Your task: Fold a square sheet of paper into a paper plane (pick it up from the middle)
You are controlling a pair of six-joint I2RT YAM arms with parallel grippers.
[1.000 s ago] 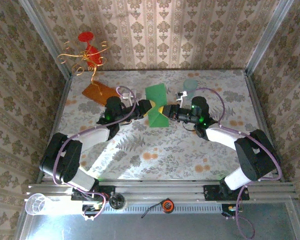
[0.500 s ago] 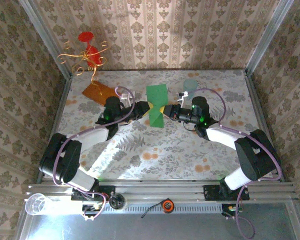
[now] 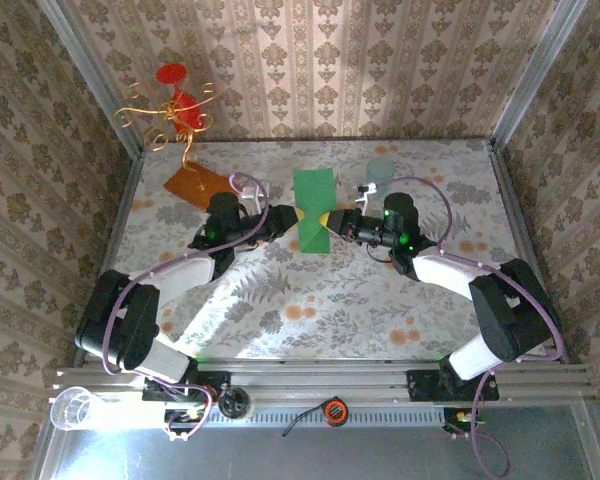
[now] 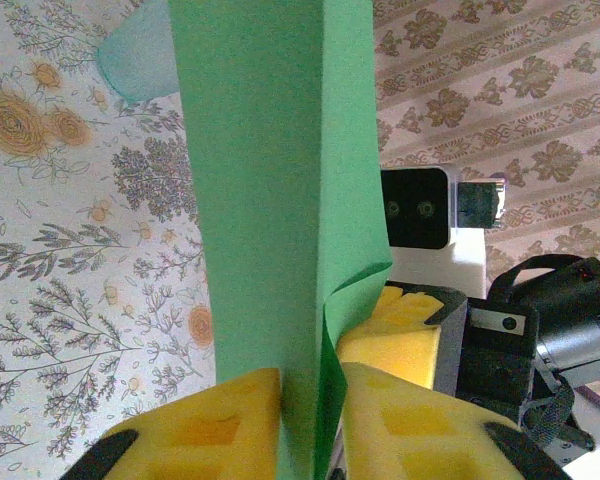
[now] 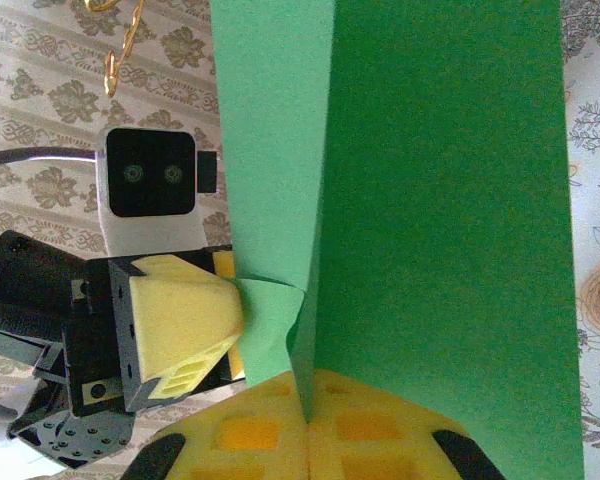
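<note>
Left hand (image 4: 308, 400) has its yellow pads closing on the lower edge of the paper plane (image 4: 270, 200), with nothing but green layers between them. My right hand (image 5: 308, 405) is clamped tight on the same folded sheet from the opposite side, its pads meeting over a crease.

Between the two hands the paper stands upright, lifted off the desk (image 3: 280, 290). I judge it is held this way so that one hand can steady the centre fold while the other works a flap. From here it looks like a folded strip with one long crease, not yet a finished dart.

From each wrist camera I see the other hand's pad just beside a small curled corner of paper, close to my own grip. From overhead that curl is too small to make out.

The overhead view adds the wider layout:
- The hands meet nose to nose.
- An orange-brown board (image 3: 195, 185) lies well apart beyond the left hand.
- A pale teal cup (image 3: 382, 167) sits beyond the right hand.
- A red and gold wire ornament (image 3: 175, 105) stands farther out past the board.
</note>
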